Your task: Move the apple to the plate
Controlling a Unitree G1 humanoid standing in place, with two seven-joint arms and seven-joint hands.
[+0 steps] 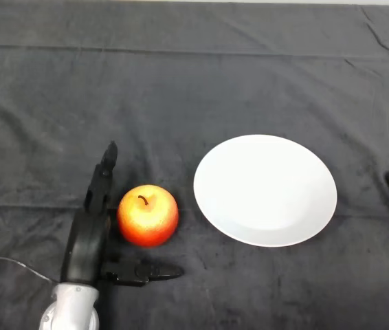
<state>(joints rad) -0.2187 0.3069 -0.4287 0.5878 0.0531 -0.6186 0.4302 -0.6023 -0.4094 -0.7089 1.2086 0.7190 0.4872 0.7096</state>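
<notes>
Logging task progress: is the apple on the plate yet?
No. The apple sits on the dark cloth left of the white plate, apart from it, beside the open left hand.

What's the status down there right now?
Robot hand open, flanking apple, not gripping. Apple on cloth, left of plate. Path clear.

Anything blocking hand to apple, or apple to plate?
Nothing visible. The hand is open right beside the apple, fingers along its left side and thumb below it. Between the apple and the plate to its right there is only bare cloth.
</notes>
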